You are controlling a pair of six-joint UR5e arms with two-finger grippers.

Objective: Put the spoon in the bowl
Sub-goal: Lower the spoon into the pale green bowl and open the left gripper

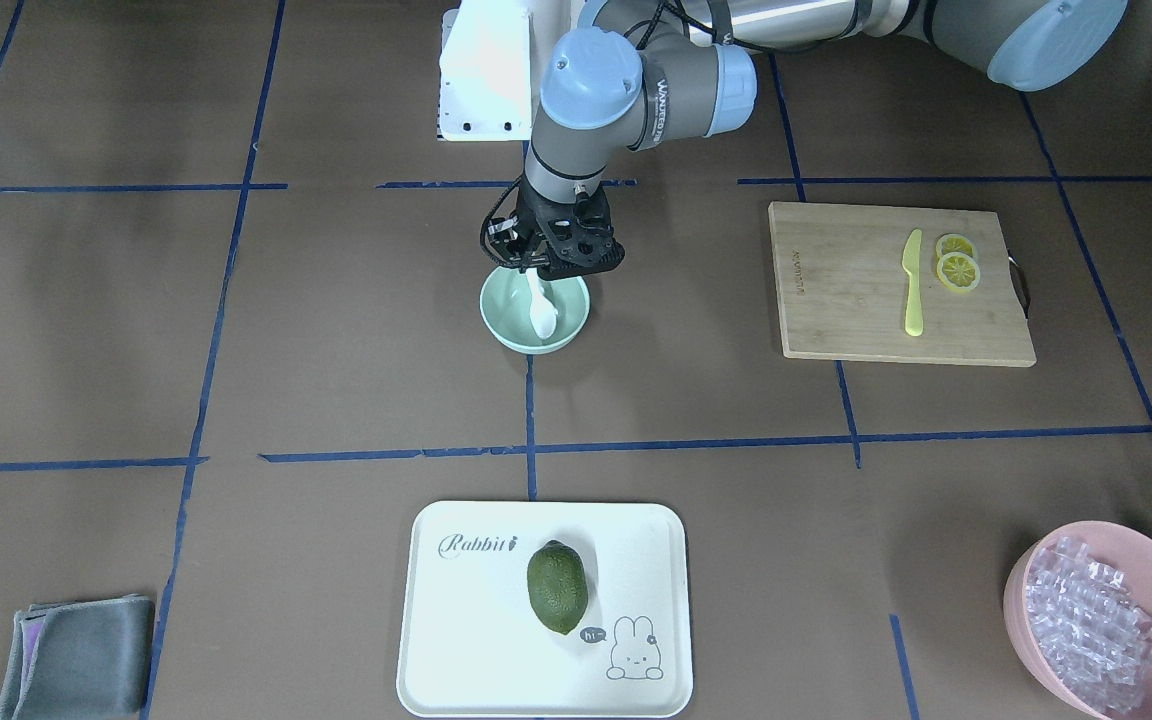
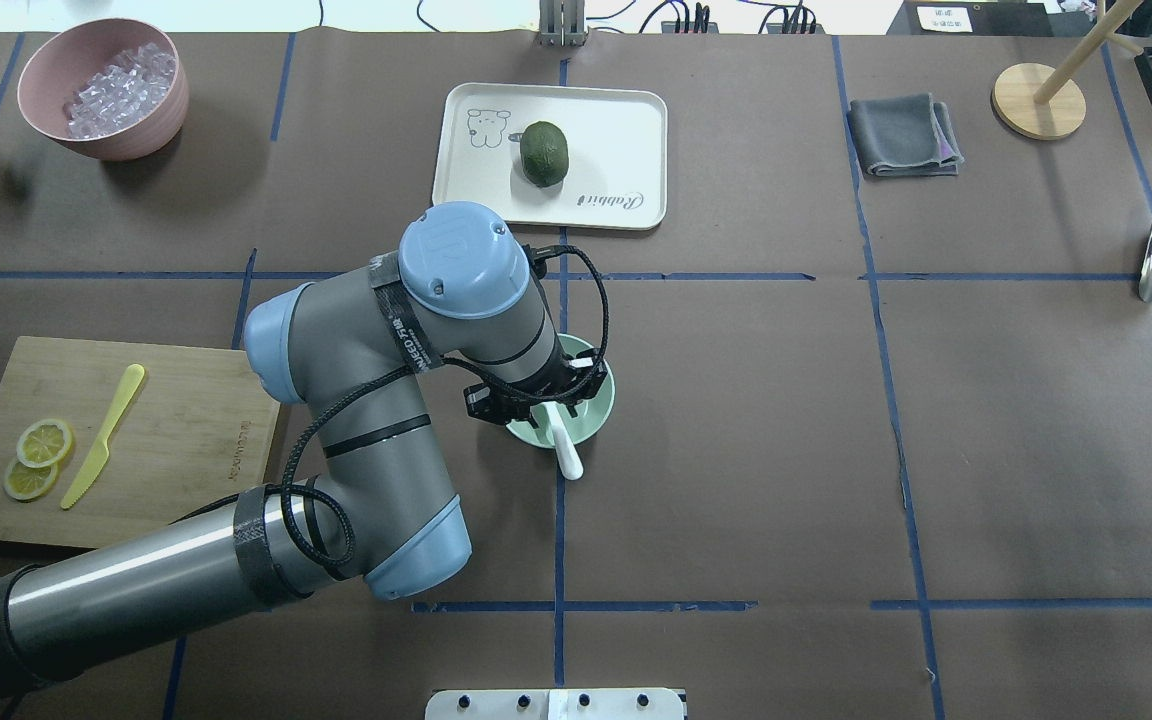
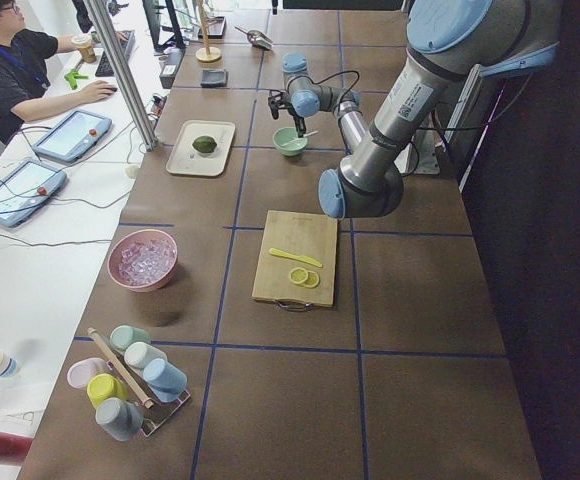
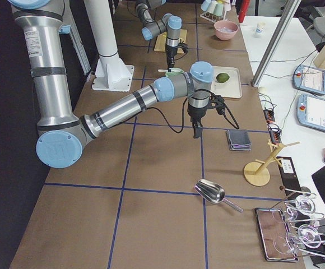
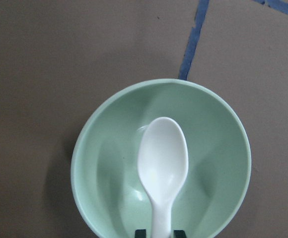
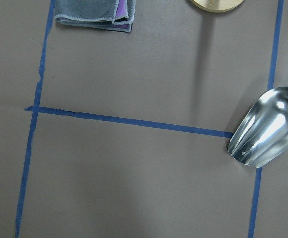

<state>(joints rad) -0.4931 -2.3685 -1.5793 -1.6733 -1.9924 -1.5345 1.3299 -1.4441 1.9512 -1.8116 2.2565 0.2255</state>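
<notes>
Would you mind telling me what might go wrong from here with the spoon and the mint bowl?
1. The left gripper is shut on the spoon by its handle, with the scoop over the bowl. If it is released from above, the spoon may bounce or lever out over the rim.
2. The gripper hangs close above one side of the bowl's rim. Going lower might knock or tip the bowl, which looks light.

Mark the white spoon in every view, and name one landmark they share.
Front-facing: spoon centre, in the bowl.
Overhead: spoon centre, handle past the rim.
Exterior left: too small to tell.
Exterior right: too small to tell.
Left wrist: spoon bottom centre.
Right wrist: not in view.
Shared landmark: the bowl.
</notes>
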